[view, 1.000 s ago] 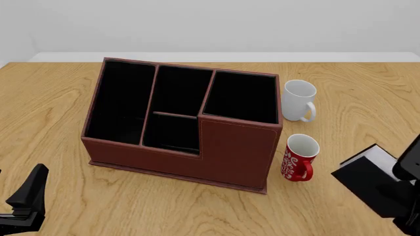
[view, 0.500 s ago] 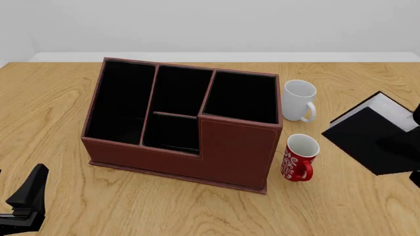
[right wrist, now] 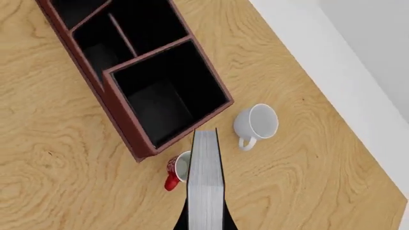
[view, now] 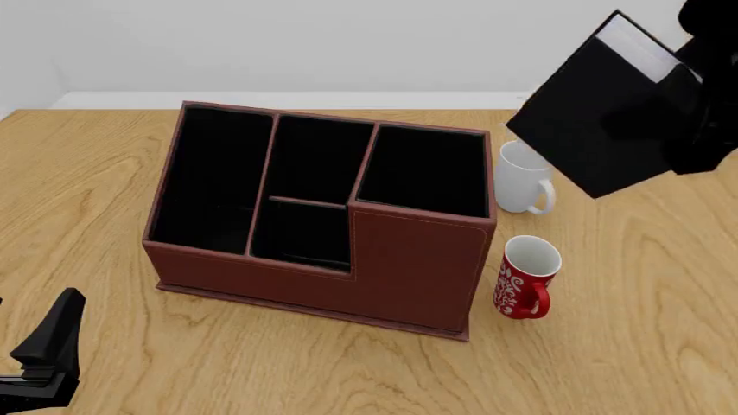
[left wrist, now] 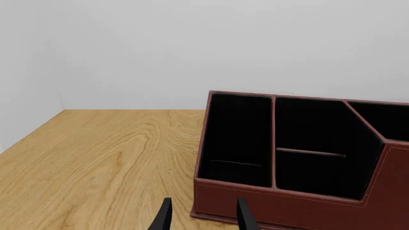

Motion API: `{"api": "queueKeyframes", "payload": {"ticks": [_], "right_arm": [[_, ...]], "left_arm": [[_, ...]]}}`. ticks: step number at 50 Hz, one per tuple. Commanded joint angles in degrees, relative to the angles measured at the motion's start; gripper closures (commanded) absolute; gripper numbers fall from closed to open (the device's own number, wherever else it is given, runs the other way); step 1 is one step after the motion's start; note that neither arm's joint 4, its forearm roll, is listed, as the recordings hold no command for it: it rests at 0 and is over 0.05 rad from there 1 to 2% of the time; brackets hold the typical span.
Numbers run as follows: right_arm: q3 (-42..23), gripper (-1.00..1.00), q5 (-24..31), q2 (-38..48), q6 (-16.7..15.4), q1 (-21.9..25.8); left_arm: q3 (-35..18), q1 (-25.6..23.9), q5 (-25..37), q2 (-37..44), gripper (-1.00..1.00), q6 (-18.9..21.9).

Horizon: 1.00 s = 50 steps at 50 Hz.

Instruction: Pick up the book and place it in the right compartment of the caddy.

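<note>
The caddy (view: 317, 216) stands on the wooden table (view: 92, 173), its stepped front facing near. All its sections show only black lining: the long narrow slot at the left end, the two divided middle sections, and the right compartment (view: 424, 169) behind the tallest front wall. Nothing lies in any of them.

Just right of the caddy, a white mug (view: 526, 176) stands upright at the far side and a red patterned mug (view: 527, 277) stands nearer, each with its mouth up and showing a bare white inside.

The book (view: 597, 108) is up in the air at the far right, tilted, above and to the right of the right compartment and partly in front of the white mug. The right gripper (view: 703, 82) is clenched on it, its black body against the book's right edge. In the right wrist view the white page edges (right wrist: 206, 184) face the camera.

The left gripper (left wrist: 203, 221) hangs low near the table's near left corner, fingers parted and bare.
</note>
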Motion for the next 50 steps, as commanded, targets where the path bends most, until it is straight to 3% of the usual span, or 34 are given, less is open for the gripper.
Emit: {"api": "queueKeyframes", "payload": {"ticks": [1, 21, 35, 36, 50], "right_arm": [[-10.21, 1.0, 0.0, 7.48, 0.11, 2.26], [-20.52, 1.0, 0.0, 17.09, 0.47, 3.16], [-23.27, 1.0, 0.0, 22.17, -0.7, 3.16], [-24.41, 1.0, 0.0, 22.86, 0.63, 3.82], [-27.56, 1.0, 0.0, 27.22, 1.28, 5.67]], "left_arm": [[0.0, 0.0, 0.0, 0.0, -1.0, 0.0], [0.0, 0.0, 0.0, 0.0, -1.0, 0.0], [0.0, 0.0, 0.0, 0.0, -1.0, 0.0], [0.0, 0.0, 0.0, 0.0, -1.0, 0.0], [0.0, 0.0, 0.0, 0.0, -1.0, 0.0]]}}
